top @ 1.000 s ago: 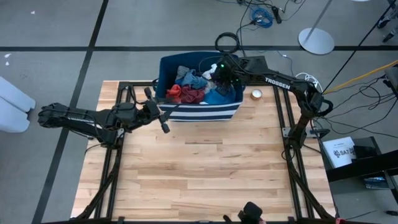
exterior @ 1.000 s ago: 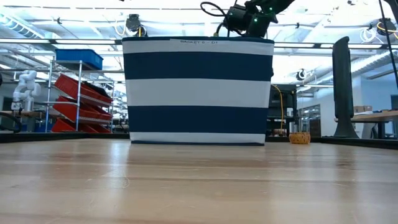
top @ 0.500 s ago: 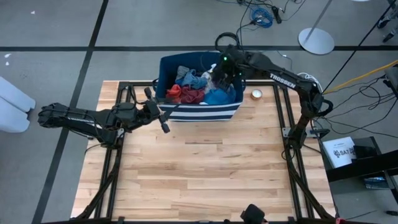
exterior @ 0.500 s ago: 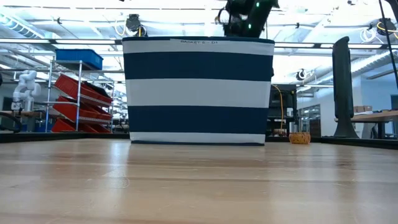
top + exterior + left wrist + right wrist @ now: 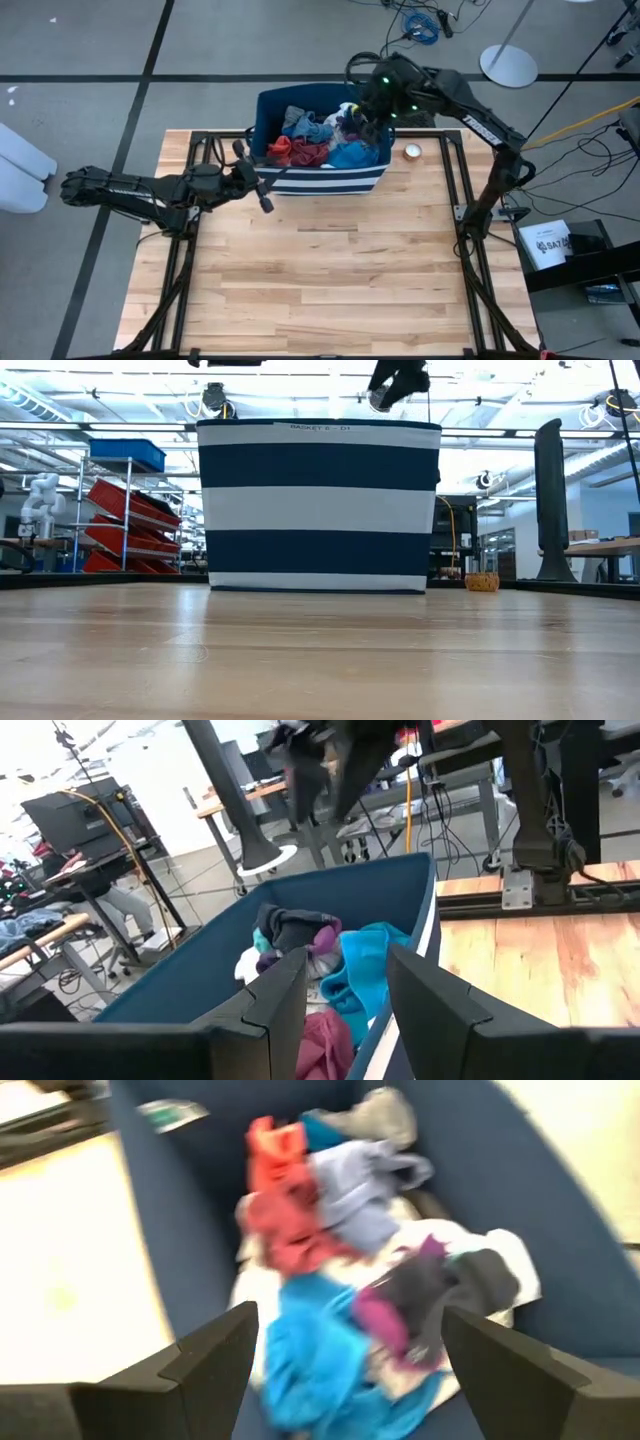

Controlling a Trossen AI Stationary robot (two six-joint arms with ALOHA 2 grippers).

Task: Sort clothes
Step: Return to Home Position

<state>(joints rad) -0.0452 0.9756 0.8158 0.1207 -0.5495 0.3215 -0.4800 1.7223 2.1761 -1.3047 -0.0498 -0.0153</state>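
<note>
The right gripper (image 5: 363,120) has lifted since a second ago: in the low view it now hangs clear above the rim of the navy bin with white stripes (image 5: 318,510), where it had been down at the rim. The clothes (image 5: 320,140) lie heaped inside that bin, which stands at the middle of the tabletop's (image 5: 330,270) far edge. In the heap, a teal piece (image 5: 310,1350) lies nearest the bin's right wall, red and maroon pieces (image 5: 298,152) sit toward the left, a blue-grey piece (image 5: 355,1190) lies behind them, and dark grey and purple socks (image 5: 410,1295) rest on something white. The right gripper's fingers (image 5: 215,1355) are spread wide with nothing between them, above the bin's far right part. The left gripper (image 5: 255,178) hovers just beside the bin's near left corner, its fingers (image 5: 285,990) apart and empty. A small round object (image 5: 411,152) sits on the tabletop just right of the bin.
</note>
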